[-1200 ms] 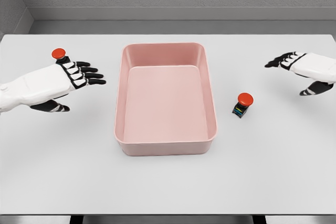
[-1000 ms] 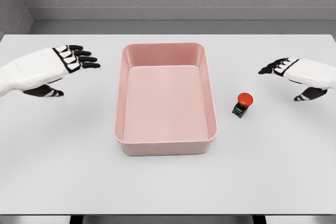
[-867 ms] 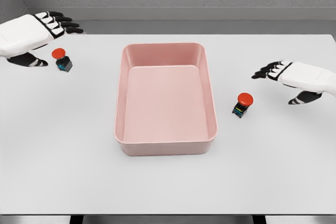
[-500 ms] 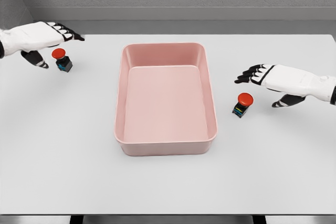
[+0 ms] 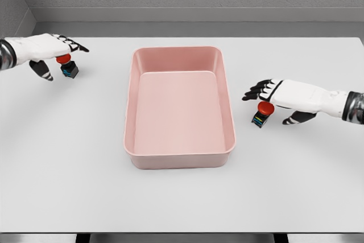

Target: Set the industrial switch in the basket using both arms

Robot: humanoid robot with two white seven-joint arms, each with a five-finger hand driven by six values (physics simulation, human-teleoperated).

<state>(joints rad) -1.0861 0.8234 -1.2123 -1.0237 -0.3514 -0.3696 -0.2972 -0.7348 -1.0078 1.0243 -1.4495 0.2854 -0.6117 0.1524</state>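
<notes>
Two industrial switches with red round buttons on small dark bases stand on the white table. One switch [image 5: 68, 66] is at the far left, the other switch [image 5: 263, 113] sits right of the pink basket [image 5: 129, 119]. My left hand [image 5: 57, 52] hovers just over the left switch, fingers extended over it and thumb down beside it, holding nothing. My right hand [image 5: 273, 98] reaches in low over the right switch, fingers spread above the button and thumb to the right of it, not closed on it. The basket holds nothing.
The white table [image 5: 182, 197] stretches wide in front of the basket. A grey wall and ledge [image 5: 182, 15] run along the table's far edge.
Both hands have come down toward their switches. The right hand slid left until its fingers hang over the right button. The left hand dropped from above onto the left switch.
</notes>
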